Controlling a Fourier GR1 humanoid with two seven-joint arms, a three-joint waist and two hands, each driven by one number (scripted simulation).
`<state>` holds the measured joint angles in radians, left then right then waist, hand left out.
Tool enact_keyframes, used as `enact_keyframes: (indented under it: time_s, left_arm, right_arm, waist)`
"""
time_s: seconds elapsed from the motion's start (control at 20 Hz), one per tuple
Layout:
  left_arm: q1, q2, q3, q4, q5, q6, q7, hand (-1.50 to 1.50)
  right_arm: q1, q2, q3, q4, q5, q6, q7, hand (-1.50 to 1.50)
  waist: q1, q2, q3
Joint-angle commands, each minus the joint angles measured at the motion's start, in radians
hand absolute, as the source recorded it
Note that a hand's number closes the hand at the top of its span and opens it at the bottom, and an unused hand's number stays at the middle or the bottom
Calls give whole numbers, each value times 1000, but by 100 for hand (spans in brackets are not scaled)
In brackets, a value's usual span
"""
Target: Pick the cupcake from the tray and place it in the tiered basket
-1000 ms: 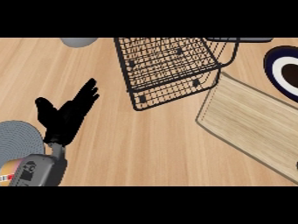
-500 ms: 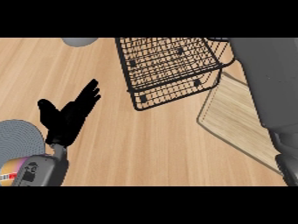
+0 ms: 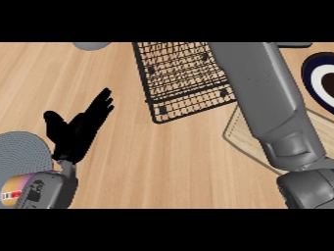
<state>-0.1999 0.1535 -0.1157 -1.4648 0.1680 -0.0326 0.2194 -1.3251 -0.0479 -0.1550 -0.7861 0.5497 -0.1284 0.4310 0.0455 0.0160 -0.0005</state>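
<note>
Head view: you are looking down on a light wooden counter (image 3: 162, 166) with its grain running up and down the view. The black wire tiered basket (image 3: 180, 78) is sitting at the top middle. Just right of the basket, the grey right forearm (image 3: 271, 108) is crossing the view from bottom to top. It is covering the basket's right edge, and its hand is lying beyond the frame.

Below and right of the basket, a pale wooden tray (image 3: 332, 139) is showing on both sides of that forearm. You cannot tell where the cupcake is or how it looks, as no part of it is showing. Right of the basket, a plate (image 3: 315, 81) with a dark blue rim is lying at the view's edge.

Down and left of the basket, the left hand (image 3: 75, 130) is holding nothing, its fingers straight and spread.
</note>
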Motion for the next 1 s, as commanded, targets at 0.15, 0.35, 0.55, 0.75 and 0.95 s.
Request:
enact_keyframes:
  time_s: [0.15,0.35,0.55,0.75,0.95]
  left_arm:
    - [5,-5,2,-14,-1,-3,3,0]
    - [-24,-14,-17,-16,-16,-6,21,0]
    - [11,-16,-8,-18,-8,-10,16,0]
    - [-12,-42,-5,20,-41,41,17,0]
    - [41,-10,20,1,-20,2,-27,0]
  right_arm:
    - [-91,47,-47,207,-144,-71,-205,-150]
    - [-105,47,-1,284,-205,-165,-355,-150]
    - [-132,48,-32,301,-203,-280,-412,-150]
    - [-186,25,-90,280,-221,-372,-329,-150]
    - [-158,-66,-140,297,-244,-396,-255,-150]
  waist:
    - [21,2,0]
    - [28,2,-1]
    - [8,-3,0]
    - [-22,-11,0]
    - [-34,-16,0]
